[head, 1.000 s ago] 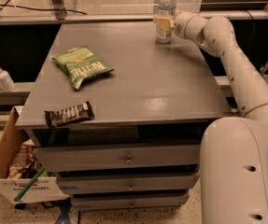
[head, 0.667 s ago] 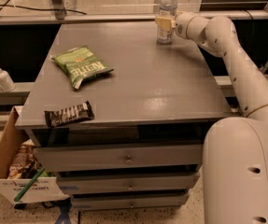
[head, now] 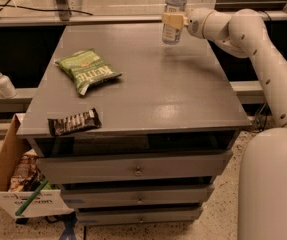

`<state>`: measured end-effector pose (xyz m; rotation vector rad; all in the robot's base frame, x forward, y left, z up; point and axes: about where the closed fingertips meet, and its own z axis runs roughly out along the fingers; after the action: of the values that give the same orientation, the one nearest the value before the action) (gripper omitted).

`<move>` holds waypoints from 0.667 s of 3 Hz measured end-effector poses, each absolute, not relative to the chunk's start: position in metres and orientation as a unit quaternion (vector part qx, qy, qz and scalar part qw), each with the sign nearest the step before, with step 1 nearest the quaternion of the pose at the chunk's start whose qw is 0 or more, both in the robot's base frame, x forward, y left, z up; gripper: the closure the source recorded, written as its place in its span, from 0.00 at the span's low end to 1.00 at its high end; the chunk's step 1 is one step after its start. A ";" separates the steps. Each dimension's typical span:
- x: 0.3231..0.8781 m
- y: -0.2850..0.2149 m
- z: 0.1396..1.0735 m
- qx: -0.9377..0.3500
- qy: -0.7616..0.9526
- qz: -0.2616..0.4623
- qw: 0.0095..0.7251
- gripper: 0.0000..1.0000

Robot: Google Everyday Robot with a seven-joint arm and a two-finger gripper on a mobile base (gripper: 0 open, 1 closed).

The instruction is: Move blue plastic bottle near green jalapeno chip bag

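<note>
Over the grey bench [head: 183,99] the hand [head: 175,20] pinches the blue plastic bottle [head: 171,33], which likely needs carrying to the green jalapeno chip bag [head: 88,71], well apart from the hand.

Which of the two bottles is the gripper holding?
The blue plastic bottle, white-capped, at the far edge of the table, clasped by the gripper. The small white pump bottle stands off the table to the left.
</note>
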<state>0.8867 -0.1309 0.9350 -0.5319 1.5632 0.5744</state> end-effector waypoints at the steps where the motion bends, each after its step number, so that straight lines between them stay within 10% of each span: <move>1: 0.844 -0.088 0.959 -0.271 0.664 0.320 0.619 1.00; 2: 0.800 -0.039 0.981 -0.312 0.632 0.387 0.594 1.00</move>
<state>0.7997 -0.0393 0.9810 -0.7262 1.4695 0.9002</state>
